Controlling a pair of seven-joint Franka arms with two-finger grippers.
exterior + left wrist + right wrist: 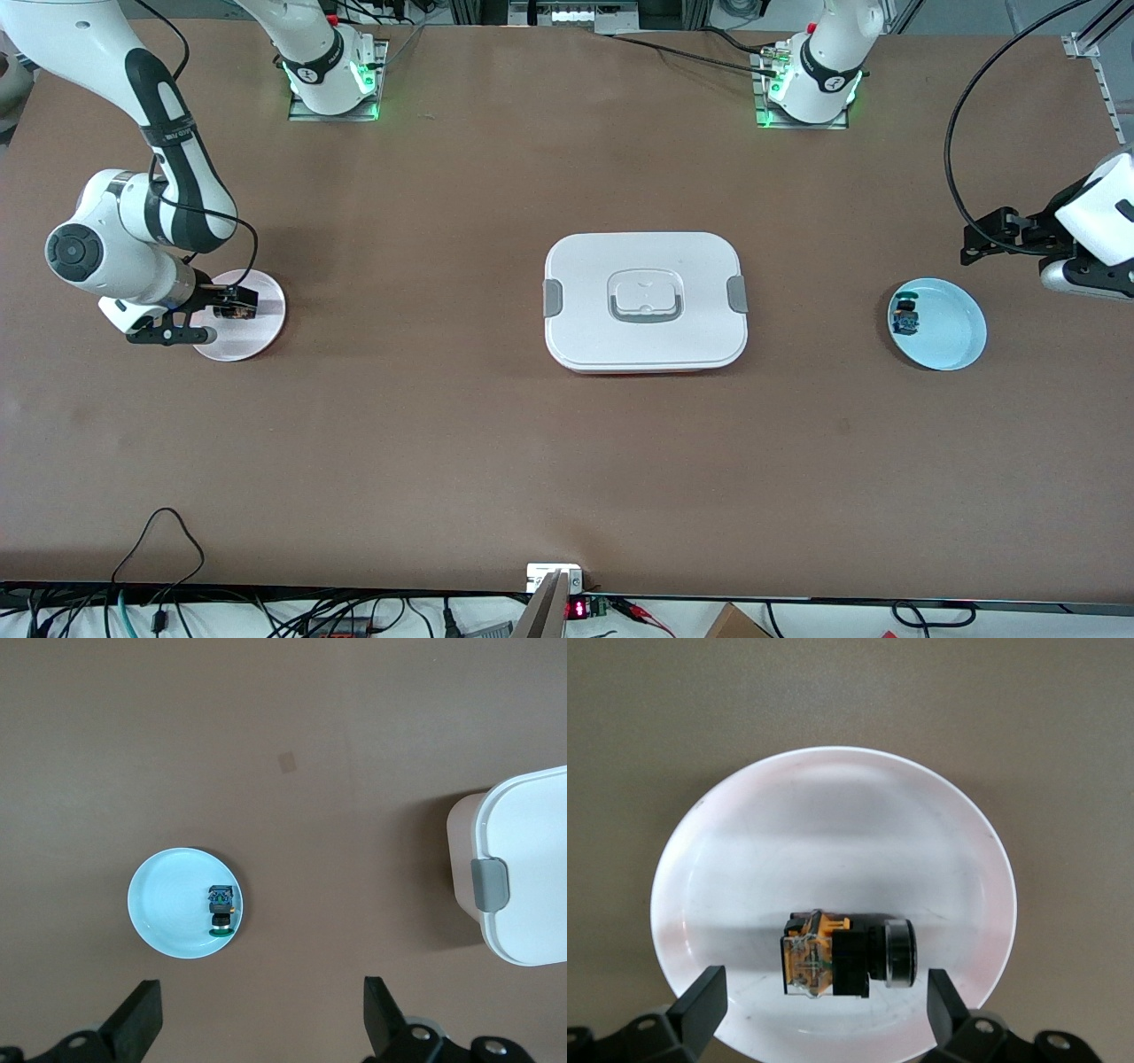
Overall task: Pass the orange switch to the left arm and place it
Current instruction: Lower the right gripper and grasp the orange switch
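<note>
The orange switch [846, 955] lies on its side on a white plate [833, 815], its black round cap at one end. My right gripper [824, 994] hangs open just over it, one finger on each side, touching nothing. In the front view this plate [261, 301] is at the right arm's end of the table, with the right gripper [221, 321] and the switch [237, 311] on it. The white box [645, 301] sits shut at the table's middle. My left gripper [979, 241] waits open and empty above the table at the left arm's end.
A light blue plate [948, 328] with a small blue-and-black switch [905, 317] lies near the left gripper [261, 1003]. The left wrist view shows that plate [168, 904], its switch [221, 908] and a corner of the box [532, 868]. Cables run along the table's front edge.
</note>
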